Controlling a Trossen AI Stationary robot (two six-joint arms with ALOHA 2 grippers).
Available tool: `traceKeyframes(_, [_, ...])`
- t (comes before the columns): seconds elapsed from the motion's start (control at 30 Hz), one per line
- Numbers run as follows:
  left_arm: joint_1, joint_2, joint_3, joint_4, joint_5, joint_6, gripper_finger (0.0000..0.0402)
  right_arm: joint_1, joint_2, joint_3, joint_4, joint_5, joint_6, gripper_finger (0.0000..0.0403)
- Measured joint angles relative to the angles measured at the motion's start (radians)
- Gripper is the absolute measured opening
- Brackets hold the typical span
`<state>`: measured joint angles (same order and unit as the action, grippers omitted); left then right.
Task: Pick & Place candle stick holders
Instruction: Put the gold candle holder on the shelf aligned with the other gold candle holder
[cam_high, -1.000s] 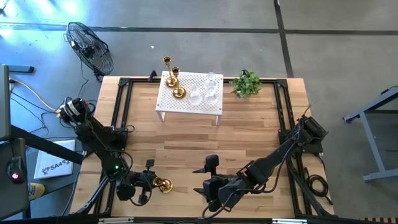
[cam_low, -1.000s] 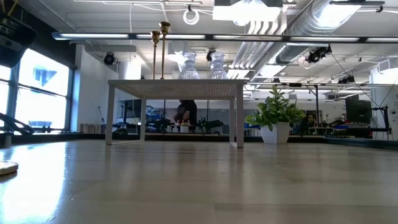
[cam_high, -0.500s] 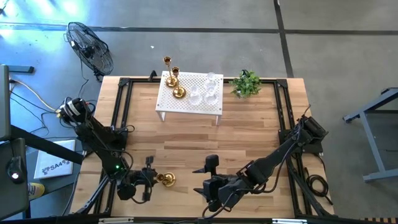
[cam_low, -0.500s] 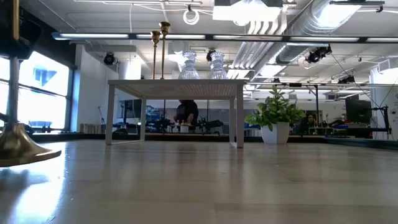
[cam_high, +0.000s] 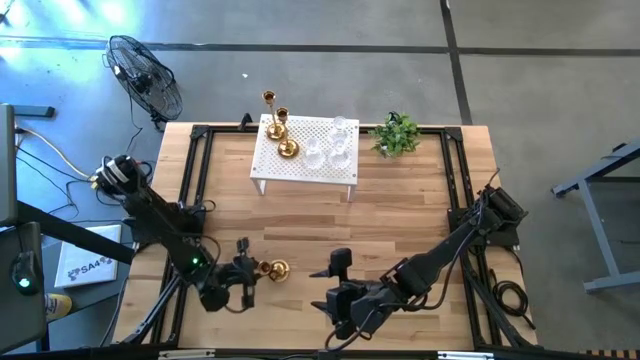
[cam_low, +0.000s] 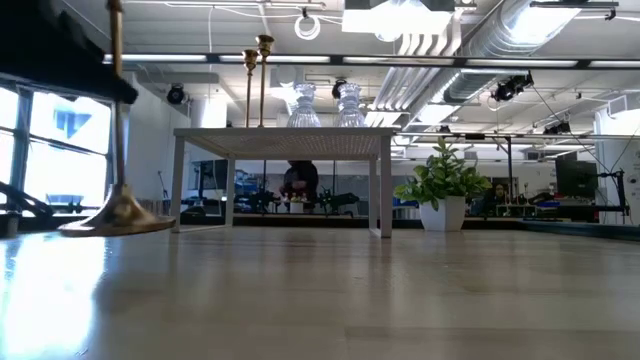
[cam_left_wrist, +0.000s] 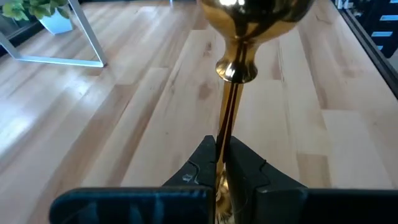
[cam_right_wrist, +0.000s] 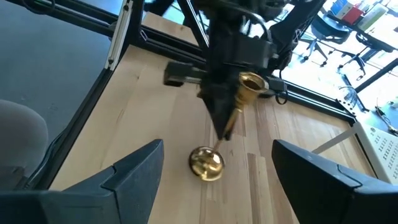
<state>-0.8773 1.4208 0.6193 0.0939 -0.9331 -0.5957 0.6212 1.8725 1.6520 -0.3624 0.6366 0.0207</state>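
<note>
On your light wooden table (cam_high: 400, 200) you see a small white perforated stand (cam_high: 305, 150) carrying two tall brass holders (cam_high: 280, 125) and clear glass holders (cam_high: 330, 145), with a green potted plant (cam_high: 397, 134) beside it. Near the front edge, the left gripper (cam_high: 248, 272) is closed on the slim stem of a shiny gold candle stick holder (cam_high: 277, 269) with round flared base. The right gripper (cam_high: 340, 300) waits nearby, fingers wide apart.

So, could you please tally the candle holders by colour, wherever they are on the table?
Gold candle holders: 3, two on the white stand at and, one in the left gripper at.
Clear glass candle holders: 3, at and.
Total: 6.
</note>
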Motion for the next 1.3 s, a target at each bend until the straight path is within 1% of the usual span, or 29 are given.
traceKeyframes(0.1, [0.046,-0.047,0.003,-0.01,0.035,0.055,0.0007,0.0,0.0,0.0,-0.002,-0.002,0.0,0.0291])
traceKeyframes(0.17, [0.07,-0.088,0.035,-0.067,0.037,0.093,0.0007,0.0,0.0,0.0,-0.006,0.0,0.0,0.0291])
traceKeyframes(0.23, [0.083,-0.138,0.079,-0.169,0.022,0.121,0.0007,0.0,0.0,0.0,-0.008,0.0,-0.001,0.0291])
traceKeyframes(0.43, [0.099,-0.27,0.262,-0.553,-0.007,0.119,0.0007,0.0,0.0,0.0,-0.052,0.006,0.006,0.0291])
traceKeyframes(0.53, [0.098,-0.322,0.343,-0.703,-0.047,0.119,0.0007,0.0,0.0,0.0,-0.08,0.008,0.032,0.0291])
traceKeyframes(0.63, [0.099,-0.372,0.39,-0.799,-0.09,0.113,0.0007,0.0,0.0,0.0,-0.097,0.01,0.054,0.0291])
traceKeyframes(0.77, [0.099,-0.45,0.404,-0.904,-0.136,0.099,0.0007,0.0,0.0,0.0,-0.113,0.01,0.075,0.0291])
traceKeyframes(0.9, [0.099,-0.546,0.404,-1.032,-0.214,-0.006,0.0007,-0.002,0.0,0.0,-0.112,0.012,0.076,0.0291])
traceKeyframes(0.97, [0.1,-0.592,0.404,-1.045,-0.254,-0.031,0.0007,-0.006,0.0,0.0,-0.112,0.017,0.076,0.0291])
traceKeyframes(1.03, [0.099,-0.636,0.404,-1.017,-0.266,-0.027,0.0007,-0.013,0.0,0.0,-0.112,0.017,0.076,0.0291])
traceKeyframes(1.2, [0.1,-0.723,0.405,-0.908,-0.269,0.034,0.0007,-0.037,0.0,0.0,-0.112,0.019,0.076,0.0291])
traceKeyframes(1.3, [0.099,-0.769,0.405,-0.83,-0.28,0.113,0.0007,-0.051,0.0,0.0,-0.111,0.019,0.074,0.0291])
